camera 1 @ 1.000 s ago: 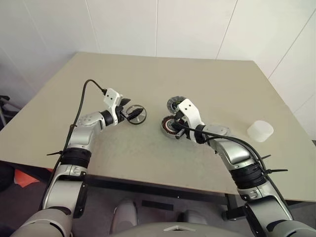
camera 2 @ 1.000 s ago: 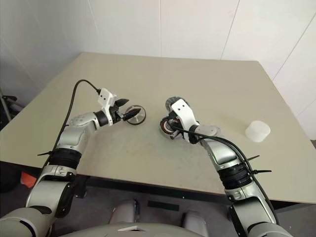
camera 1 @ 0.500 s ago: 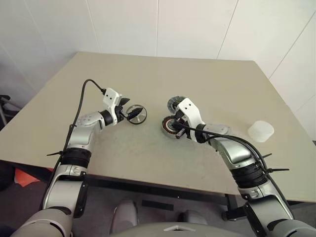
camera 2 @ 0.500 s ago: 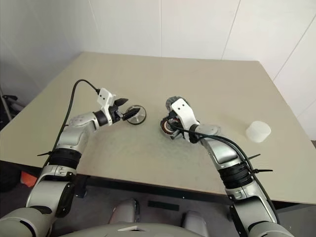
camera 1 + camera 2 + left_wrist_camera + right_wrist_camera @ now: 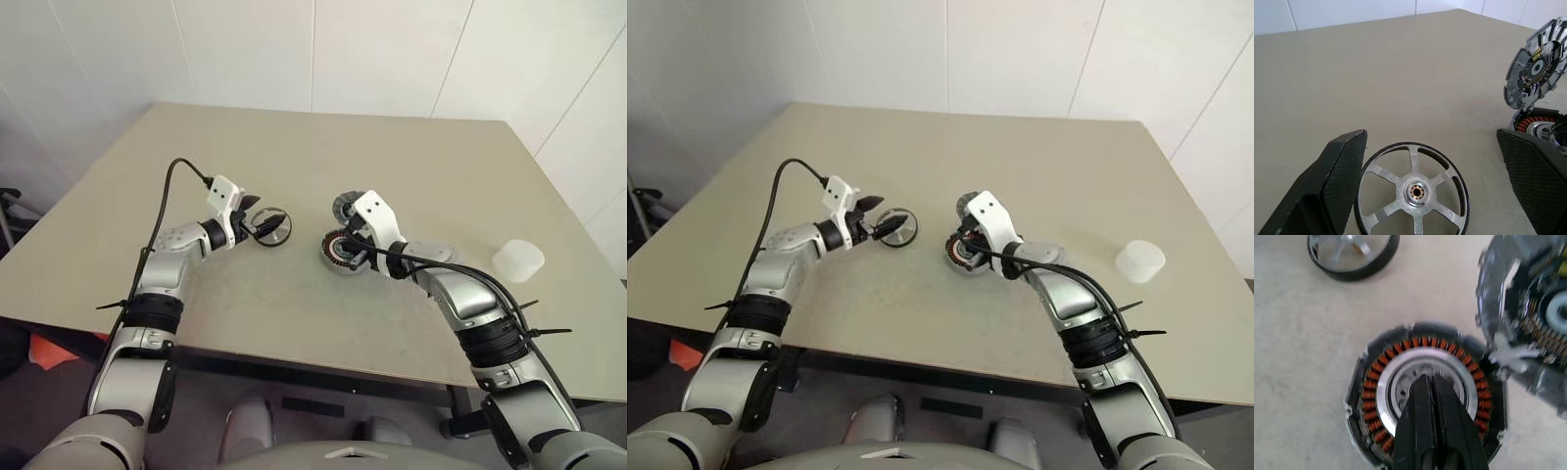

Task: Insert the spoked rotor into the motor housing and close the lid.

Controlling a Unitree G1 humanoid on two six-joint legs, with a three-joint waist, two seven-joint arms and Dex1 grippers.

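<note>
Tabletop (image 5: pixel 294 166) bare except spoked wheel, open motor housing and white cylinder (image 5: pixel 516 260) rightward.

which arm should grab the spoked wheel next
Left. Its open gripper already hovers over the spoked wheel on the table. The right gripper is shut, over the motor housing.

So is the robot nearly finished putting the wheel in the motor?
Not yet. The lid is up, tilted open, so the motor cup shows its copper coils. The wheel lies flat on the table, below the open left claw's fingers, not gripped. The shut right claw points into the cup. Lifting, inserting and closing remain.
</note>
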